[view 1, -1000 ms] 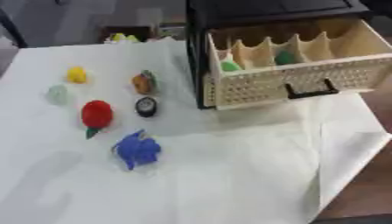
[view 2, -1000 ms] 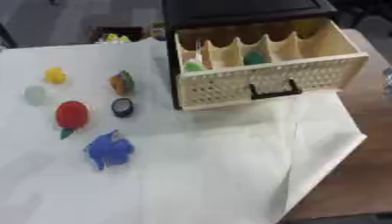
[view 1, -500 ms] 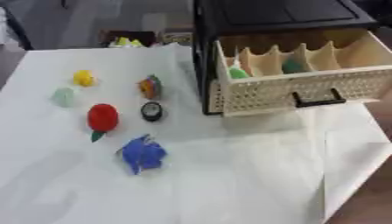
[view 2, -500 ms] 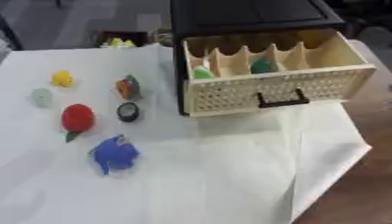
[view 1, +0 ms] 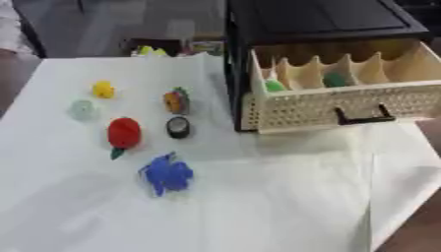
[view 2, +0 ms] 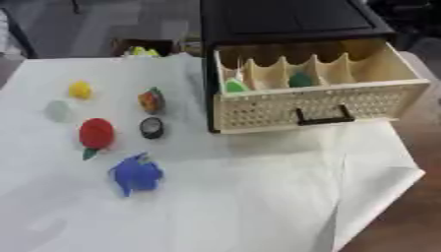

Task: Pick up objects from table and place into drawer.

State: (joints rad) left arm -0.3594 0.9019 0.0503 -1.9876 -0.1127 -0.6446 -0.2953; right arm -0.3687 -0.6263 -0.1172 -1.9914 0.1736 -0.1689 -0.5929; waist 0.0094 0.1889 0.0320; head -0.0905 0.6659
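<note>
Between the earlier views and this one only my head has tilted: the whole picture has slid, while the toys keep their places against each other and against the drawer (view 1: 344, 101), so nothing on the table has been moved and no new piece has gone in. The drawer stands pulled out at the far right of the white cloth (view 1: 284, 197), with a light green piece (view 1: 274, 85) in its leftmost compartment and a darker green one (view 1: 334, 78) further right. Neither of my hands shows in either view, so I cannot say whether they are released or clenched, nor how far they are from anything. The pieces left to pick lie in a cluster on the left half of the cloth: a yellow one (view 1: 103, 89) toward the far left edge, a pale one (view 1: 82, 109) just below it, a red one (view 1: 124, 133), an orange one (view 1: 176, 101), a small black ring (view 1: 178, 127), and a blue one (view 1: 166, 173) nearest me. I judge the ring and the orange piece, closest to the drawer, the shortest carry.
</note>
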